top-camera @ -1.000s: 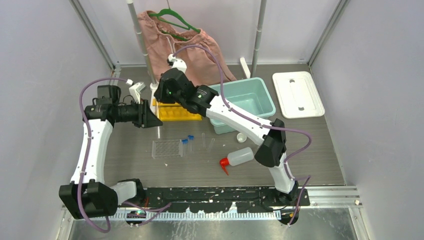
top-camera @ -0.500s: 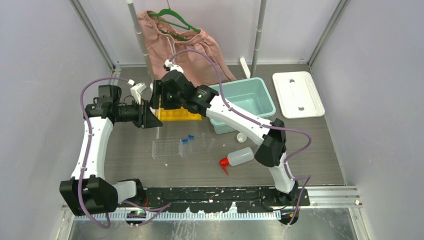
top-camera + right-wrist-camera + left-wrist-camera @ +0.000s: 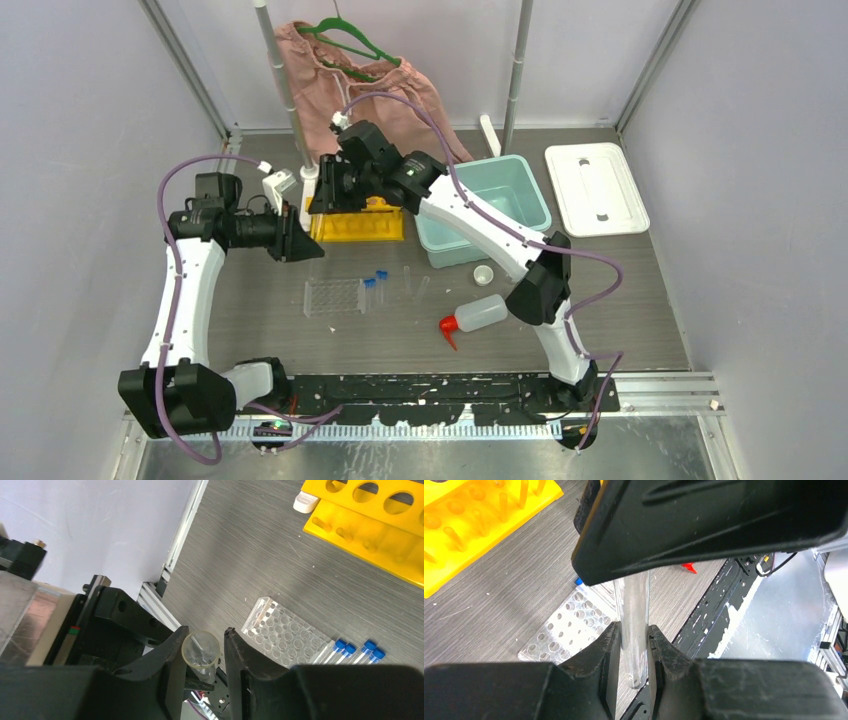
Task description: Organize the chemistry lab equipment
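Note:
A clear glass tube [image 3: 634, 630] stands upright with my left gripper [image 3: 634, 647] shut on its lower end, above the table left of the yellow rack [image 3: 362, 225]. My right gripper [image 3: 206, 640] hangs over it, its jaws on either side of the tube's open rim [image 3: 201, 650]. One finger touches the rim and a small gap shows at the other. Below lie the clear rack [image 3: 333, 296] and the blue-capped vials [image 3: 375, 283]. Two more tubes [image 3: 415, 285], a tiny white cup [image 3: 483, 274] and the white squeeze bottle [image 3: 478, 313] rest further right.
A teal bin [image 3: 490, 205] sits behind the right forearm, with a white lid [image 3: 596, 188] to its right. Pink shorts on a green hanger [image 3: 380, 100] hang at the back between two metal poles [image 3: 285, 90]. The two wrists are close together.
My right gripper has shifted and turned slightly over the tube, opened wide, then narrowed around its rim. The left gripper kept hold of the tube and barely moved.

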### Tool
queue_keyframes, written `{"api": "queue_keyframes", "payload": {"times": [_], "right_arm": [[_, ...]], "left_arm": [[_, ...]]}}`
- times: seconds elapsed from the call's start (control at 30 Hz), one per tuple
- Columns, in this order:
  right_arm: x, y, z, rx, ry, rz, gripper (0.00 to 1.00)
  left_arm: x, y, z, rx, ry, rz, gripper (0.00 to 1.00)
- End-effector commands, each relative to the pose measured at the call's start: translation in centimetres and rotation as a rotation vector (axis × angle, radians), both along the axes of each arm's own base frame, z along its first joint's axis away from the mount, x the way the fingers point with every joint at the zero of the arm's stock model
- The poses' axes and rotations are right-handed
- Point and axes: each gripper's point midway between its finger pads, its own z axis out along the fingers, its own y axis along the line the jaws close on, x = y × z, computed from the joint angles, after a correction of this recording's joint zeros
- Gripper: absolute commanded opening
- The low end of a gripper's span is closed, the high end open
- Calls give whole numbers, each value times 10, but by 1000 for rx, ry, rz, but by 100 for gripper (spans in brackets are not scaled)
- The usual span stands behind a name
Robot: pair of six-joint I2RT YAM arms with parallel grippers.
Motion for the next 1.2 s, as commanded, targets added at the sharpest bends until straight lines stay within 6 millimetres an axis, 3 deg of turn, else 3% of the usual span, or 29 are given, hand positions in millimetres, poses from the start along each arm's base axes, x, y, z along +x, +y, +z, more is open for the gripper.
{"api": "queue_keyframes", "payload": {"times": [0.0, 0.2, 0.23, 0.33, 0.47, 0.63, 0.8, 0.93, 1.17], "right_arm": [[-1, 6, 24, 81, 6, 66, 35], [-2, 7, 14, 67, 50, 112, 16], [0, 5, 15, 67, 55, 112, 13], [12, -1, 22, 76, 35, 86, 4], [54, -28, 38, 10, -137, -78, 1], [104, -65, 59, -103, -425, -299, 1], [122, -78, 75, -121, -654, -404, 1], [124, -74, 82, -102, -785, -435, 1], [125, -51, 76, -92, -882, -426, 1]], "left_arm": [[-4, -3, 10, -13, -50, -30, 0], [3, -2, 9, -12, -47, -6, 1], [5, -1, 9, -8, -46, 3, 9], [14, 4, 5, 13, -19, 60, 55], [31, 17, -2, 66, 32, 171, 74], [46, 36, -14, 149, 113, 282, 76], [50, 50, -25, 173, 187, 341, 76], [53, 61, -26, 168, 219, 377, 76], [54, 69, -30, 178, 263, 405, 77]]}}
